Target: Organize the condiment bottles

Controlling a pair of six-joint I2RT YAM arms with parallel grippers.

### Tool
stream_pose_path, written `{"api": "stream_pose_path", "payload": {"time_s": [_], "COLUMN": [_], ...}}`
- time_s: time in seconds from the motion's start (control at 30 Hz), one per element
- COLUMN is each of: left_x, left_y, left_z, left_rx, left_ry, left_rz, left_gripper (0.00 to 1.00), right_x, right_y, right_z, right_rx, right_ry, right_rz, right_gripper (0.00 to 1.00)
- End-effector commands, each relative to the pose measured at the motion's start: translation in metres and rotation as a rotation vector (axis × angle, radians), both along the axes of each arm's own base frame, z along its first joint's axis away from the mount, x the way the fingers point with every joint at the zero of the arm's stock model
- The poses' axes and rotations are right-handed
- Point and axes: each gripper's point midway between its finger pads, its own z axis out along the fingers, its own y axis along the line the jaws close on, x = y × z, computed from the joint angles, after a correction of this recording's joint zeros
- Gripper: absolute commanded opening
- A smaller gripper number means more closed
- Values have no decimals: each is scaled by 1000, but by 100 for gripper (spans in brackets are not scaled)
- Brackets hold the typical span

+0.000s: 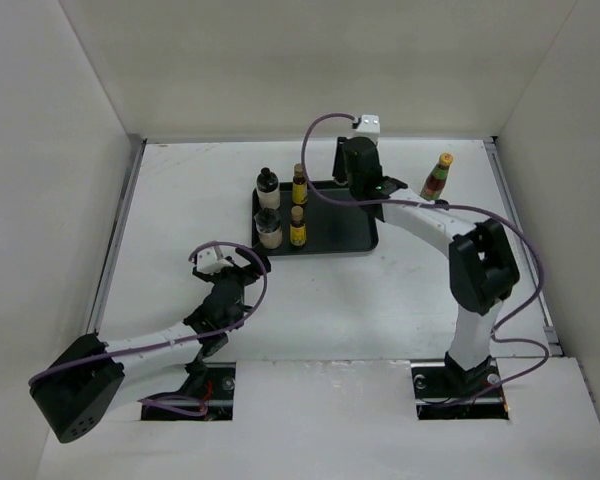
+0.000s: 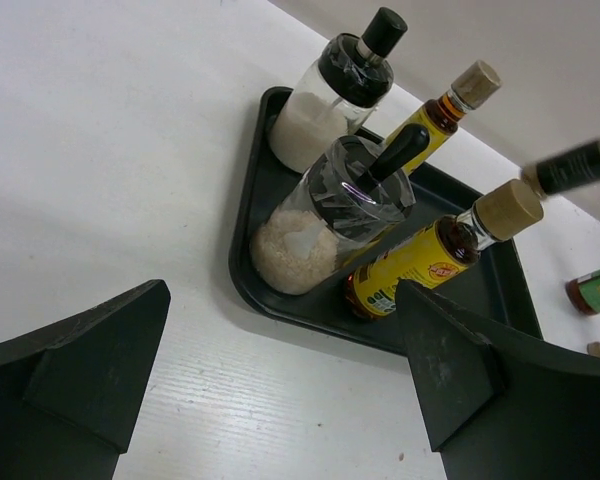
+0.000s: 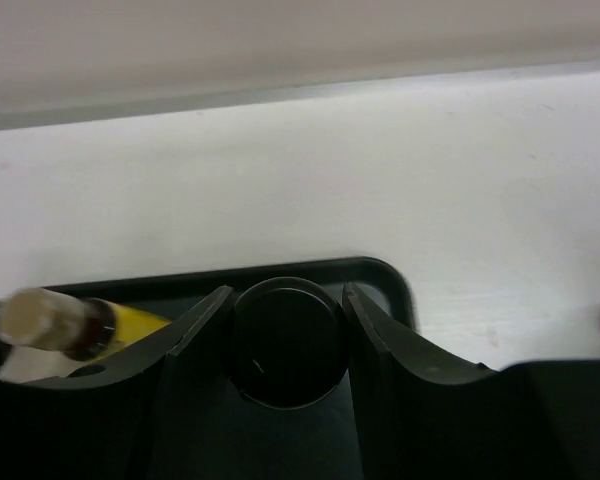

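Note:
Four condiment bottles stand in the left half of a black tray [image 1: 345, 225]: two white bottles with black caps [image 1: 268, 186] [image 1: 269, 229] and two slim yellow-labelled bottles [image 1: 299, 186] [image 1: 297, 228]. My right gripper [image 1: 360, 185] is over the tray's back right corner. In the right wrist view its jaws press both sides of a short dark bottle's round black top [image 3: 285, 340]. A red-green bottle with a yellow cap [image 1: 437, 178] stands on the table to the right of the tray. My left gripper [image 1: 248, 262] is open and holds nothing, just off the tray's front left corner.
White walls enclose the table on the left, back and right. The left wrist view looks past the wide-open fingers [image 2: 100, 350] at the tray rim [image 2: 242, 270], the near white bottle [image 2: 320, 220] and a yellow-labelled bottle [image 2: 420, 262]. The right arm's purple cable [image 1: 320, 160] loops above the tray.

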Motion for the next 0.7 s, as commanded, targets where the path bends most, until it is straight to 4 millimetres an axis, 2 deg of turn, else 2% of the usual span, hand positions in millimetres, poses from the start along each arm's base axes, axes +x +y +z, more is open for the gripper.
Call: {"api": "stream_pose_path", "payload": {"time_s": [0.0,0.17,0.33,0.53,0.67], "left_x": [3,3,3,4,4], "left_y": [-4,-5,-4,-4,-3], "left_z": [23,22,22,20,21], "left_rx": [-71,-68,-68,-64,-65], "left_ry": [-59,-56,-56,-53,-54], "left_rz": [-2,-5,1,2,4], "left_gripper": [100,100,100,100,100], "right_x": [17,30,36,34,29], "right_y": [28,49,56,70,70], "right_z": [6,-4,-21,-44,-61], "right_rx": [18,33,21,-6,-26], "right_ry": [-27,-12,17,57,97], "right_rz": [49,89,95,117,118], "right_gripper": [36,37,37,38,39]}}
